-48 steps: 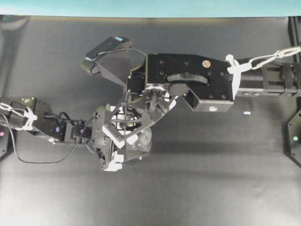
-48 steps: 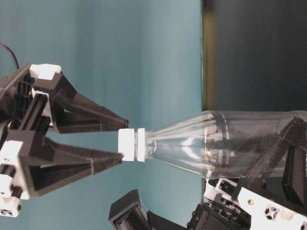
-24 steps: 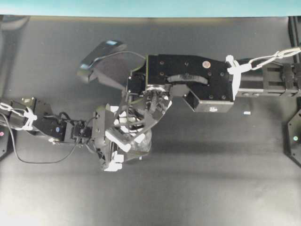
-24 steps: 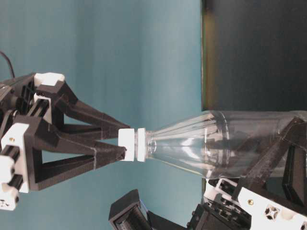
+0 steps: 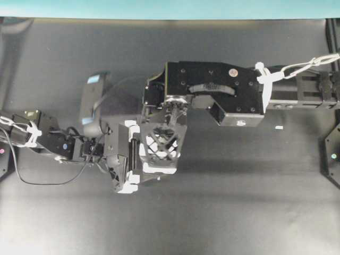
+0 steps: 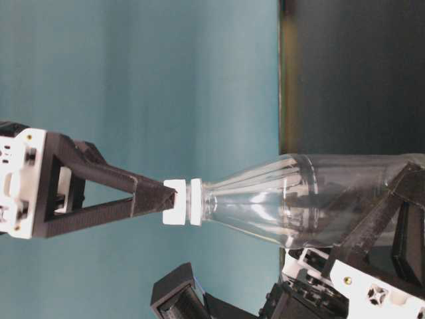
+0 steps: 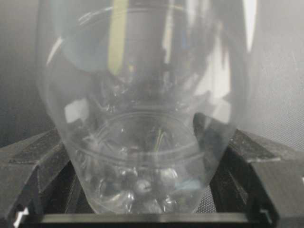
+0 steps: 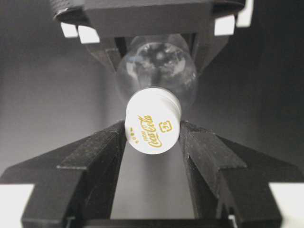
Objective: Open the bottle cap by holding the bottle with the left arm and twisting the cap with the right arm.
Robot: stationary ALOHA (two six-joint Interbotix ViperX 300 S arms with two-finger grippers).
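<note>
The clear bottle (image 6: 285, 199) stands upright on the table, and my left gripper (image 7: 142, 190) is shut on its lower body, a black finger (image 7: 28, 166) pressing on each side. The white bottle cap (image 8: 153, 126), printed in gold, sits between the fingertips of my right gripper (image 8: 153, 135), and both inner faces touch it. In the table-level view the right gripper (image 6: 169, 198) is edge-on at the cap (image 6: 178, 201). From overhead, the right gripper's lattice finger (image 5: 159, 149) hides the bottle, with the left gripper (image 5: 123, 170) beside it.
The right arm's boxy link (image 5: 212, 90) reaches in from the right over the dark table (image 5: 239, 202). A tiny white fleck (image 5: 278, 127) lies on the table at right. A teal wall (image 5: 159, 8) runs along the far edge.
My right gripper closed onto the cap and then turned at the wrist, so its fingers now show edge-on. The left gripper and the bottle stayed put.
</note>
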